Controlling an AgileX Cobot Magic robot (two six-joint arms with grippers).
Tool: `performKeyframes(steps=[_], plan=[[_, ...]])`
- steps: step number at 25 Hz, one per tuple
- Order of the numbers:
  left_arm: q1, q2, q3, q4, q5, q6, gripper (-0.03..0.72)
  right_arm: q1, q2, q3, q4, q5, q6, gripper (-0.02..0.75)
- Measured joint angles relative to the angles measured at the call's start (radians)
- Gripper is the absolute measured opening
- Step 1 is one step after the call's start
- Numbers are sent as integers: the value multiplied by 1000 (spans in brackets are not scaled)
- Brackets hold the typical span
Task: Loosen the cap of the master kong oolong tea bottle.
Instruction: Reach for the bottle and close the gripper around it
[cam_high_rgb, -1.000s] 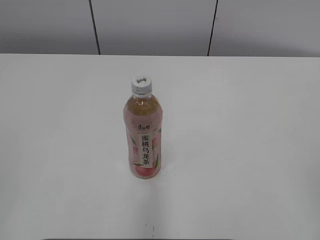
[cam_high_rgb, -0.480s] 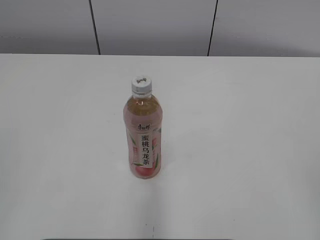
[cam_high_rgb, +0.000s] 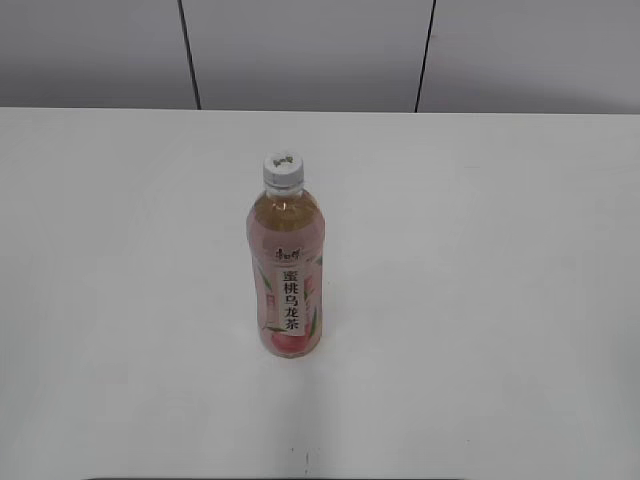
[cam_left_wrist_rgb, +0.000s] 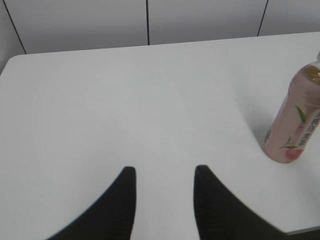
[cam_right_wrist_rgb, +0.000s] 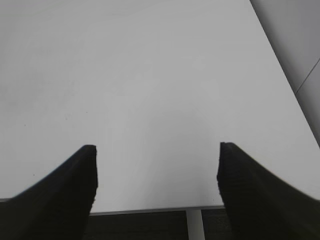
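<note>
Cap (cam_high_rgb: 283, 169) sits on top of the master kong oolong tea bottle (cam_high_rgb: 285, 275), white, ribbed rim, dark mark on top. Bottle stands upright near table (cam_high_rgb: 500, 300) centre in exterior view, label strip facing camera. Left wrist view: bottle at 3 o'clock by the frame edge, cap cut off; left gripper (cam_left_wrist_rgb: 165, 172) jaws apart, nothing between, well clear of bottle. Right gripper (cam_right_wrist_rgb: 156, 150) jaws wide apart over bare table near its edge, holding nothing, bottle not in that view
</note>
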Motion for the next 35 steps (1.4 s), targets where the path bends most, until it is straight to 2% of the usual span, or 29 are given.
performKeyframes(steps=[12, 21, 28, 35], plan=[[0, 64, -13, -10, -51, 0, 241, 0, 0, 0, 0, 0, 0, 565], [0, 296, 31, -18, -525, 0, 241, 0, 0, 0, 0, 0, 0, 565], [0, 655, 79, -20, -910, 0, 241, 0, 0, 0, 0, 0, 0, 565], [0, 1033, 79, -81, -1336, 0, 241, 0, 0, 0, 0, 0, 0, 565]])
